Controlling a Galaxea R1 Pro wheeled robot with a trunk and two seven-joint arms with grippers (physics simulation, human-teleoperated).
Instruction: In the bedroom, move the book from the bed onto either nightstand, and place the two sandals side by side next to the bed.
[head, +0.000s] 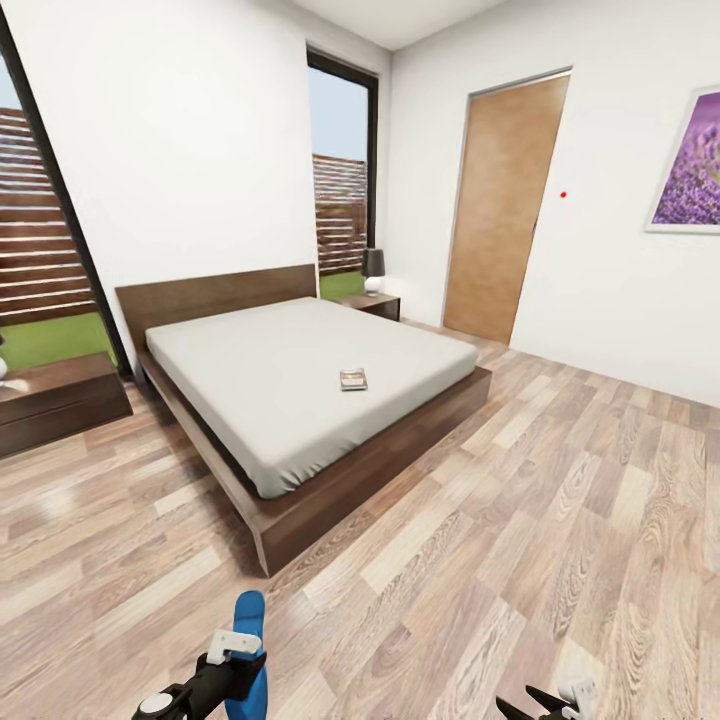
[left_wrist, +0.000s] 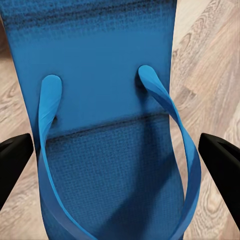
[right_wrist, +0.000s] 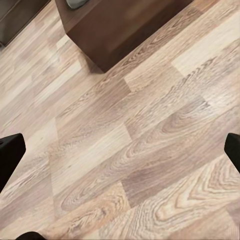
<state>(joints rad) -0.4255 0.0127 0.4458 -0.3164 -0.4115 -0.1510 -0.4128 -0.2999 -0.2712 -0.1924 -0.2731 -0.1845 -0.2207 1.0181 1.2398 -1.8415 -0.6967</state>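
Observation:
One bright blue sandal (head: 249, 612) hangs above the floor at the bottom of the head view, and my left gripper (head: 235, 662) is shut on it. In the left wrist view the sandal (left_wrist: 110, 90) lies strap side up, and the black fingers (left_wrist: 16, 159) press on its two long edges. The book (head: 353, 379) lies on the pale mattress of the bed (head: 290, 370), near the foot on the right side. A nightstand (head: 374, 304) with a lamp stands at the bed's far right, and another nightstand (head: 60, 398) is on its left. My right gripper (head: 556, 702) hangs open over bare floor.
Wood-plank floor (head: 520, 520) stretches between me and the bed. A brown door (head: 503, 210) and a lavender picture (head: 690, 165) are on the right wall. Tall windows flank the headboard. The bed frame's corner (right_wrist: 120, 30) shows in the right wrist view.

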